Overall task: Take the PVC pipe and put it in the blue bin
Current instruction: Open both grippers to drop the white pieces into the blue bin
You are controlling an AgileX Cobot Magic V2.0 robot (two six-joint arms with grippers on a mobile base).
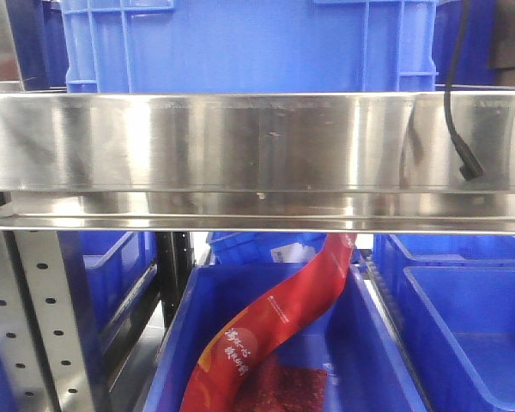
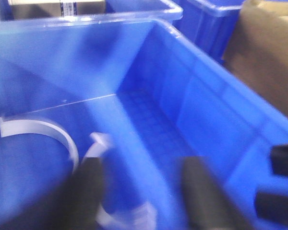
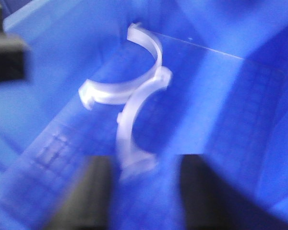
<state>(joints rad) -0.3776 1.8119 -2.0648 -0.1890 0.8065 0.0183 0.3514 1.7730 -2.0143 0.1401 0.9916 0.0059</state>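
Both wrist views were blurred. Right gripper [image 3: 144,191] hung over a blue bin [image 3: 240,120], jaws wide, holding nothing — I judged it lined up for a pick. Two white PVC pipe arcs lay crossed on the floor; the nearer arc [image 3: 134,120] ended just between the fingertips. Left gripper [image 2: 144,196] also spread wide, empty — arcs [image 2: 43,132] beside its left finger [image 2: 84,194].

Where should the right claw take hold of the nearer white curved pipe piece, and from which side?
Grip the lower end of the nearer PVC pipe from above; that end lies between the open fingers of the right claw, and its thin arc fits crosswise.
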